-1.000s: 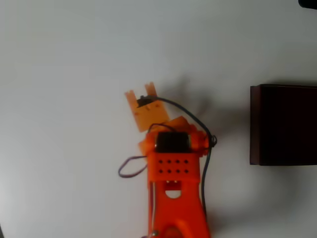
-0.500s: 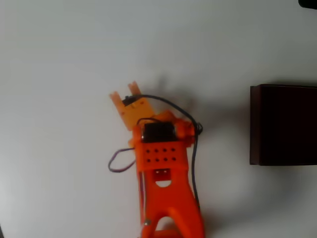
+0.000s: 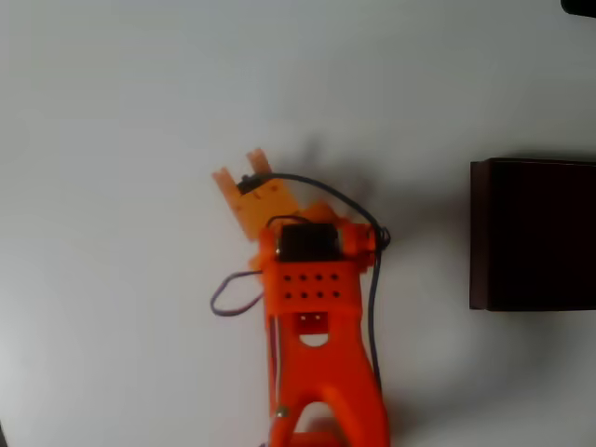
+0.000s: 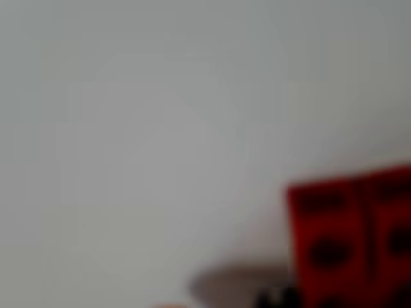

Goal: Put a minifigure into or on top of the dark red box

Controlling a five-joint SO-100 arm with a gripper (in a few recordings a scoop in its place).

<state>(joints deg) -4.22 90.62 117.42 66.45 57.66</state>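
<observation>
The dark red box (image 3: 533, 235), square and thin-walled, sits well apart from the parted orange end effector (image 3: 239, 169).

Bare white tabletop (image 3: 112, 112) (place unclear)

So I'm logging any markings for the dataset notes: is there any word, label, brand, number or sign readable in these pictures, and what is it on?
None can be read.
Orange arm and gripper, overhead view: no lettering, only a grid of holes.
Dark red box: plain walls, no label visible.
White table: bare of print.
Red shape in the wrist view: dark blotches, too blurred to tell whether they are text.
</observation>
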